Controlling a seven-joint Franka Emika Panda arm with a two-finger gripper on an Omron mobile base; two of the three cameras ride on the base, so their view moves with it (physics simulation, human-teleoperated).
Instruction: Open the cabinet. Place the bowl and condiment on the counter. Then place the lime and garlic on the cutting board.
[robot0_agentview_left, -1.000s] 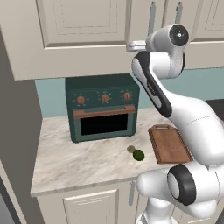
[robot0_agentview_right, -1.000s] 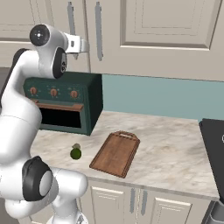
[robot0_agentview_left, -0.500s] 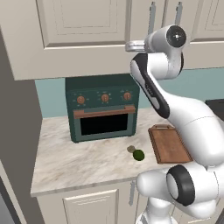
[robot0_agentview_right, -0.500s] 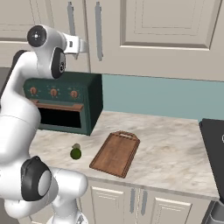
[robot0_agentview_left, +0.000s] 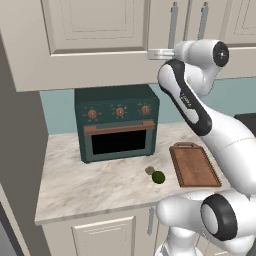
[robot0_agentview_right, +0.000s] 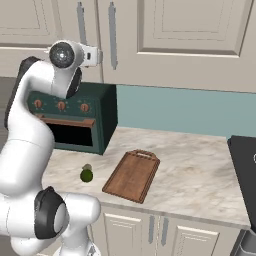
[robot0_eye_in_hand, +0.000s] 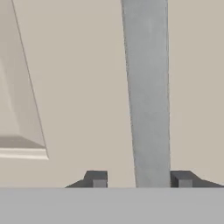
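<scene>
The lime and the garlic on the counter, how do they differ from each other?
The lime is dark green; the garlic is dull tan-grey. The lime looks the larger of the two, the garlic the smaller. The lime lies nearer the counter's front edge, the garlic just behind it, toward the oven. Both are small, roundish, close together on the bare slab, left of the cutting board and not yet on it.

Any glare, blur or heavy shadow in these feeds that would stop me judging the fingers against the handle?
Hand view: flat, even light, no glare; the grey handle is soft-edged at close range, fingertips sharp either side. Left base view: clear, with soft shadow under the cabinet. Right base view: clear; lime casts a faint shadow on the counter.
</scene>
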